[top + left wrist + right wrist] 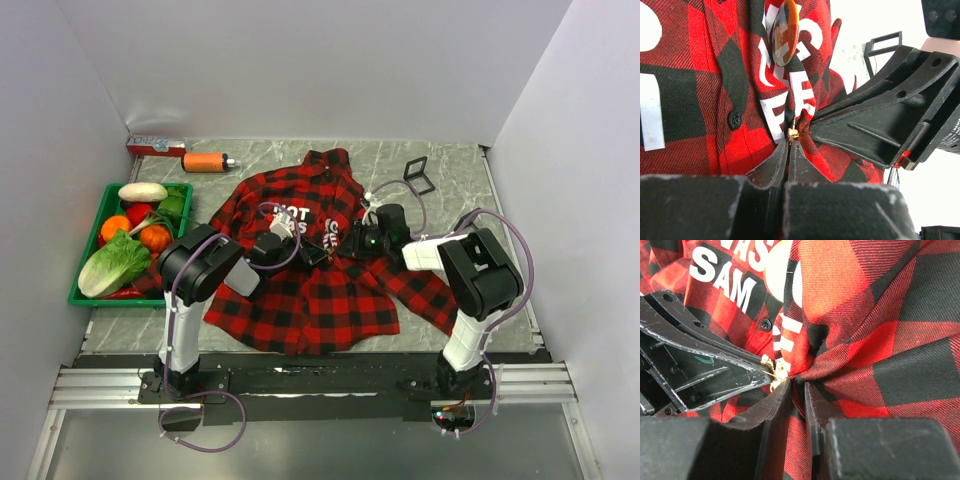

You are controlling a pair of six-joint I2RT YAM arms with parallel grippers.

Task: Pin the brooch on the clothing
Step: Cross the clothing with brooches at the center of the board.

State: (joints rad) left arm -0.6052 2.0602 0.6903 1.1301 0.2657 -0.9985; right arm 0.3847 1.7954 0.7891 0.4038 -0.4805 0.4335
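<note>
The clothing [310,295], a red-and-black plaid shirt with white lettering, lies spread on the table. Both grippers meet over its chest. The brooch [785,32] is a glossy orange-brown oval resting against the lettering, with a small gold metal fitting [792,133] below it. My left gripper [791,143] is shut, its tips pinching that gold fitting. My right gripper [799,387] is closed on a bunched fold of the clothing [880,340] right beside the gold fitting [774,371]. In the top view the left gripper [318,255] and right gripper [347,243] nearly touch, and the brooch shows as a small gold-brown thing between their tips.
A green basket [76,297] of vegetables stands at the left. At the back left lie an orange bottle [205,161] and a red box [155,146]. A small black frame [418,176] stands at the back right. White walls enclose the table.
</note>
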